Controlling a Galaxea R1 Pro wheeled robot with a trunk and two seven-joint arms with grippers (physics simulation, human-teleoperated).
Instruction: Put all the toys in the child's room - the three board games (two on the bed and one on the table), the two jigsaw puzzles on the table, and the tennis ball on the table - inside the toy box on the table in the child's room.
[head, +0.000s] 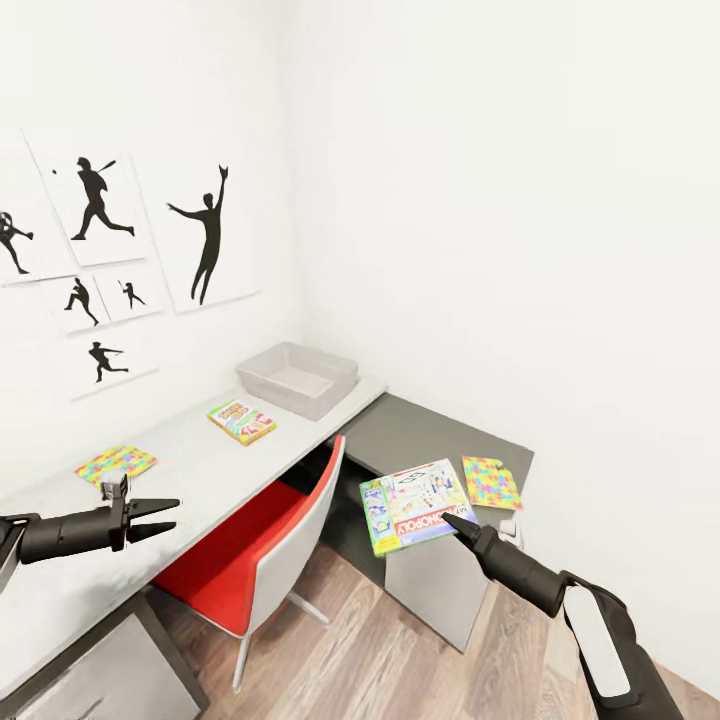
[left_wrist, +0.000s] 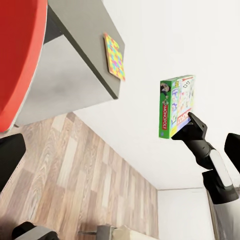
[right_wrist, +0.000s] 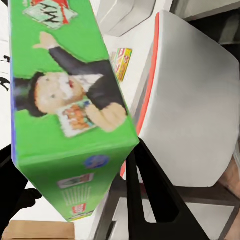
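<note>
The right gripper (head: 458, 524) has its black jaws clenched on the near edge of a green-bordered Monopoly board game box (head: 415, 505), holding it in the air in front of the dark grey corner counter (head: 420, 432). In the left wrist view the same box (left_wrist: 176, 106) hangs clear of everything, pinched by the right gripper (left_wrist: 191, 123). The left gripper (head: 160, 518) hovers over the long pale grey-white counter (head: 190, 455), its jaws parted and holding nothing. A multicoloured jigsaw puzzle board (head: 491, 482) lies flat on the dark counter, just beside the held box. On the pale counter lie a second jigsaw puzzle board (head: 115, 463), a small green-yellow-red game box (head: 241, 421), and, toward the corner, the shallow light grey toy box (head: 297, 378). A red-and-white chair (head: 262, 540) stands tucked at the counter.
</note>
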